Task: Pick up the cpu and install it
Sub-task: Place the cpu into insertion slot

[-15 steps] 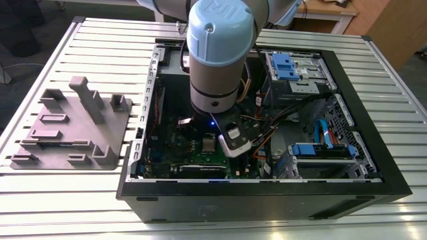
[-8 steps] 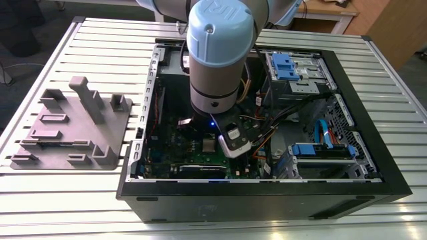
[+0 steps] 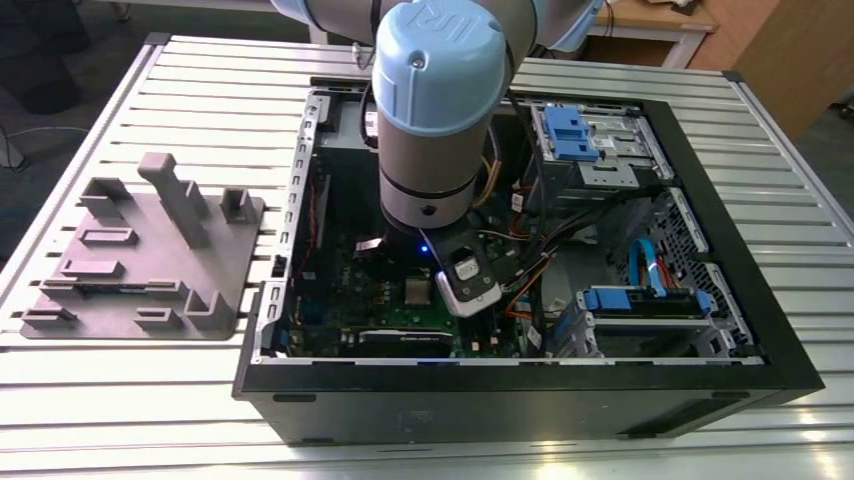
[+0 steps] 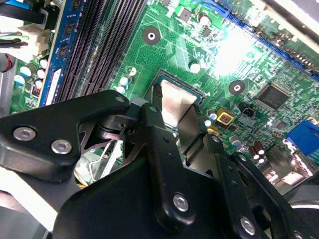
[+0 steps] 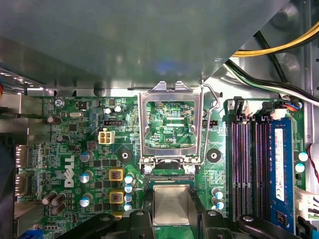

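The cpu [image 5: 172, 206] is a pale silver square lying in the dark socket on the green motherboard [image 5: 75, 149]. In both wrist views my gripper [image 5: 172, 193] straddles it, and the black fingers [image 4: 153, 124] press against two opposite edges of the cpu [image 4: 174, 102]. The shiny hinged socket frame [image 5: 170, 124] stands flipped open just beyond the cpu, its wire lever [image 5: 213, 102] raised. In the exterior view the arm [image 3: 427, 110] reaches down into the open computer case [image 3: 534, 390], and the cpu [image 3: 419, 291] shows as a small pale square beneath it.
A grey moulded tray [image 3: 147, 250] with upright posts lies on the slatted table at the exterior view's left. Memory slots [image 5: 256, 164] run beside the socket. Yellow and black cables [image 5: 279, 47], blue drive brackets [image 3: 567, 130] and the case walls crowd the arm.
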Robot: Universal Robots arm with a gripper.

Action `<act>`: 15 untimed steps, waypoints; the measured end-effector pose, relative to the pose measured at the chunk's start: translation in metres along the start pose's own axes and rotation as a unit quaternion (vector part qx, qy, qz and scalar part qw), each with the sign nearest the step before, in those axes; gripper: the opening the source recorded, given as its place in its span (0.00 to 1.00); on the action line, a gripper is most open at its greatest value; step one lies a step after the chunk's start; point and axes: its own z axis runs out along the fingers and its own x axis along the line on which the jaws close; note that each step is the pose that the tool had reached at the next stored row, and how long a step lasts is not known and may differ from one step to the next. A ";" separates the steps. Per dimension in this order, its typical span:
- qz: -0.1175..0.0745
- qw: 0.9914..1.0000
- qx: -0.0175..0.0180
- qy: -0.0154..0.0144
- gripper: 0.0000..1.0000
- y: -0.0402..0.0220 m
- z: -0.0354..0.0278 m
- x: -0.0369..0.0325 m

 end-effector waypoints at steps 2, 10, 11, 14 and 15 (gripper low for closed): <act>0.000 1.000 0.000 0.000 0.39 0.0000 0.0000 0.0000; 0.000 1.000 0.000 0.000 0.39 0.0000 0.0001 0.0001; 0.000 1.000 0.000 0.000 0.39 0.0000 0.0001 0.0001; 0.000 1.000 0.000 0.000 0.40 0.0000 0.0003 0.0001; 0.000 1.000 0.000 0.000 0.40 0.0000 0.0004 0.0001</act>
